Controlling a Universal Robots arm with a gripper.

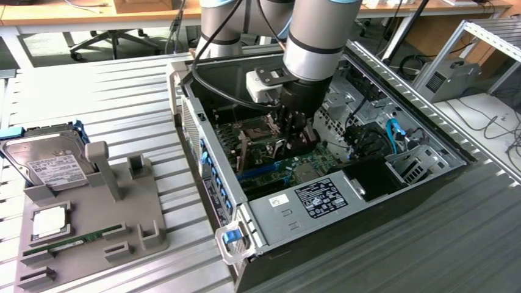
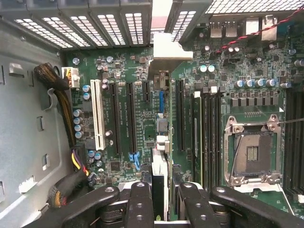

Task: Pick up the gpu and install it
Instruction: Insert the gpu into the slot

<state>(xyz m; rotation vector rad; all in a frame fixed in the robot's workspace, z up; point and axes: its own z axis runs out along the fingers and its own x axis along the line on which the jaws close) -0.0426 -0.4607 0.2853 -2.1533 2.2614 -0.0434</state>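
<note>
We see the gpu (image 2: 159, 137) edge-on inside the open case (image 1: 391, 201), standing upright on the motherboard (image 2: 128, 61) with its silver bracket (image 2: 160, 45) against the slotted rear wall, and the tool (image 2: 161, 199) is clenched on its near end, a finger (image 2: 141, 204) on either side. To one side of the card stand a white slot (image 2: 98, 114) and black slots, to the other the RAM slots (image 2: 209, 137) and the empty CPU socket (image 2: 251, 152). Beside the case, toward the bench's (image 1: 106, 85) edge on the exterior view's left, a grey tray (image 1: 122, 226) holds a hard drive (image 1: 49, 162) and a RAM stick (image 1: 73, 242).
</note>
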